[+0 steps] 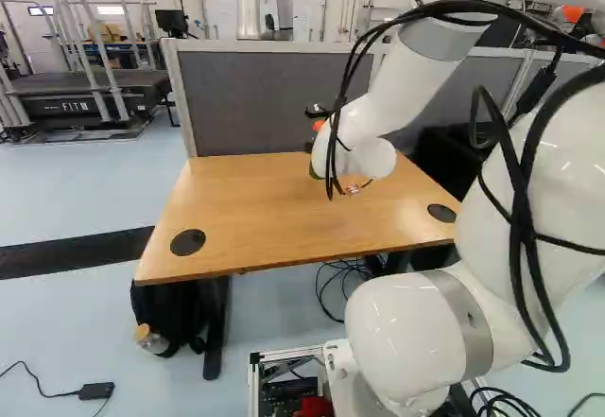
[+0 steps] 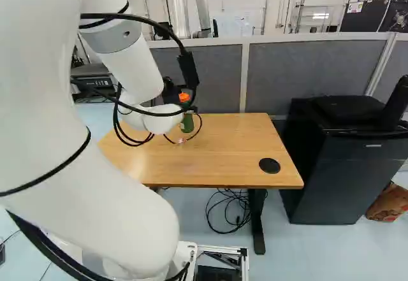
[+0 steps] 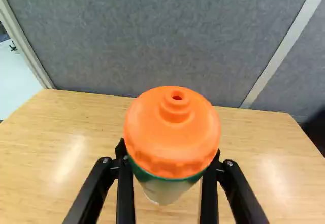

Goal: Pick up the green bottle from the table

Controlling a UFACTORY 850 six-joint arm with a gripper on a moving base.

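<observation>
The green bottle (image 2: 187,124) is held between the two fingers of the pincer (image 3: 170,153), which are closed on it from both sides just below its orange lid (image 3: 170,125). It is seen over the far part of the desk (image 1: 274,218), near the grey partition (image 3: 152,36); whether its foot touches the wood cannot be told.

The grip appears to be set, so a straight, slow lift is probably what is called for. The chief risk is judged to be slippage: smooth, rounded sides could be let slide downward if too little pressure is applied, or the bottle could be swung askew if it is pinched off its middle. If the lid is loose and is caught by the fingers, it could be strained while the body drops away.

Should the arm (image 1: 388,81) be driven forward rather than up, the partition could be struck. Trouble could also be caused by the black cables (image 2: 189,69) looped close to the bottle, by which it might be snagged or nudged as the wrist is turned.
</observation>
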